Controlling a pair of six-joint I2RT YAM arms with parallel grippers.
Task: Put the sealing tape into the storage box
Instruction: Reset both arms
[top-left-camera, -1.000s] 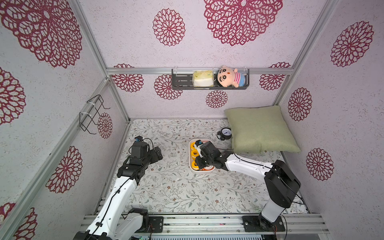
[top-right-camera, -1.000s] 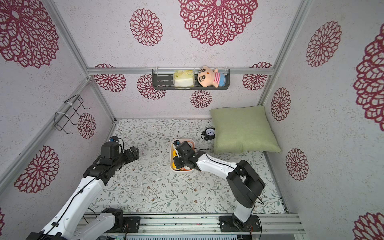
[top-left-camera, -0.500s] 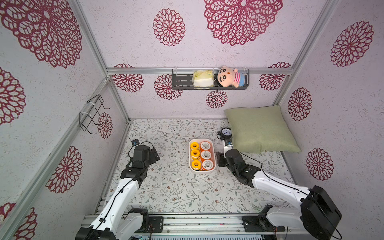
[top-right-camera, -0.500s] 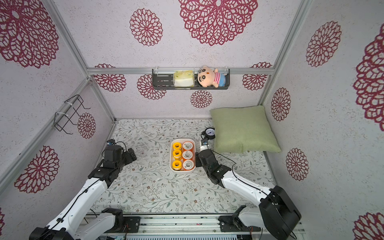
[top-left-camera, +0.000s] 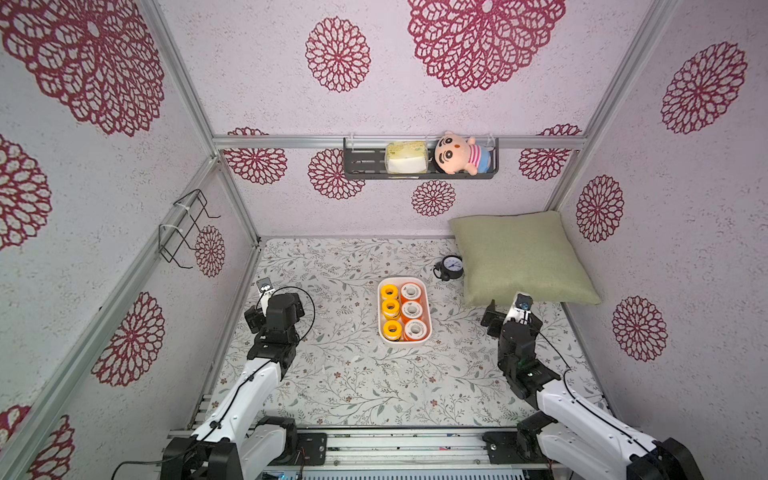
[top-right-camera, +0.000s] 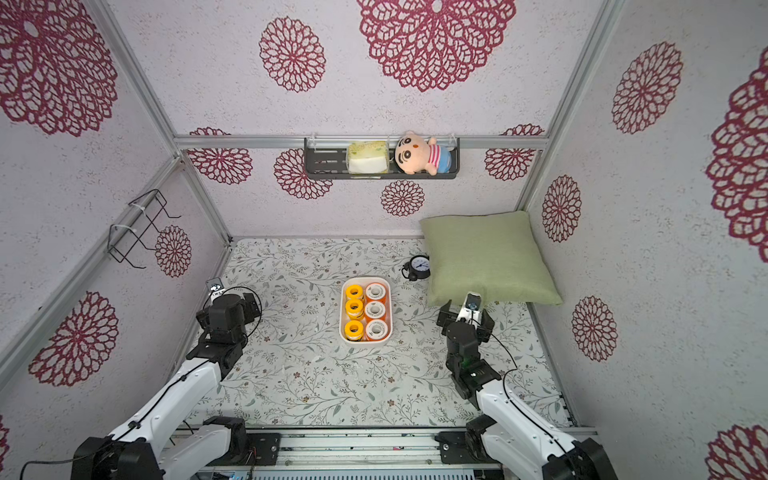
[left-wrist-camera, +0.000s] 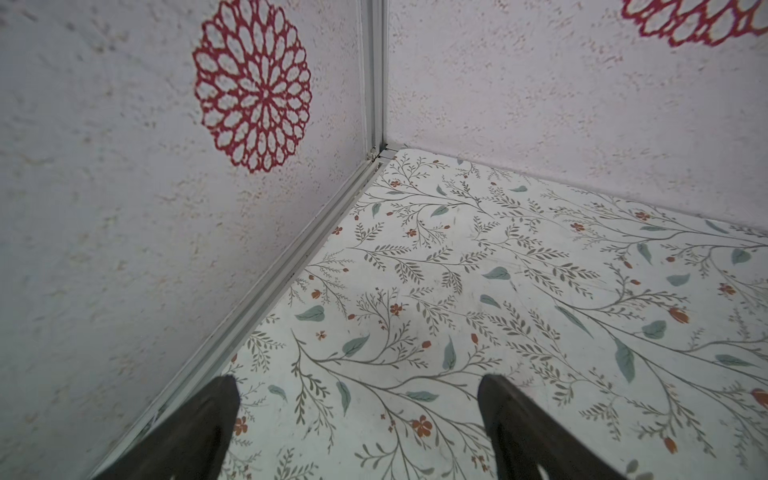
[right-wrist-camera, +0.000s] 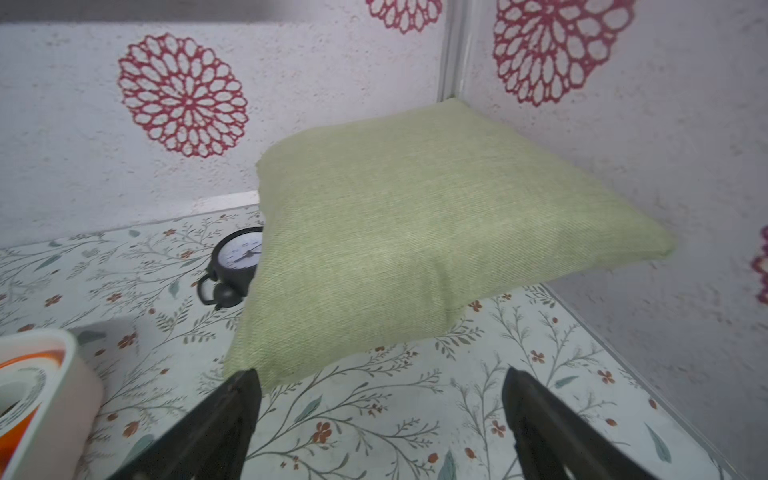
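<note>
The white plastic storage box with round corners (top-left-camera: 405, 343) is sitting in the middle of the flowery bench (top-left-camera: 353, 386). The sealing tape (top-left-camera: 392, 328) is lying inside it. Three all-yellow spools (top-left-camera: 390, 308) are making one row, and three white-faced spools with orange rims (top-left-camera: 412, 310) are making the row beside them. No spool is showing on the bench outside the box, so the job is looking finished.

The box's long side is running from the robot's end of the bench toward the back wall (top-left-camera: 374, 208). The left gripper (left-wrist-camera: 357, 384) is hanging well off to the left of the box and pointing at the wall corner (left-wrist-camera: 376, 104). Its jaws are standing wide apart with nothing between them. The right gripper (right-wrist-camera: 380, 374) is hanging to the right of the box, also wide apart and empty. It is pointing away from the box at the soft green square pillow (right-wrist-camera: 415, 232). The box is lying to this gripper's left, and the right gripper is looking a little nearer to it than the left one.

The round black alarm clock (top-left-camera: 452, 266) is sitting just past the box's far right corner. Its numbers are too small to read. Tiny print is showing on the spool faces, but it is too blurry to read. No brand name is showing anywhere.
</note>
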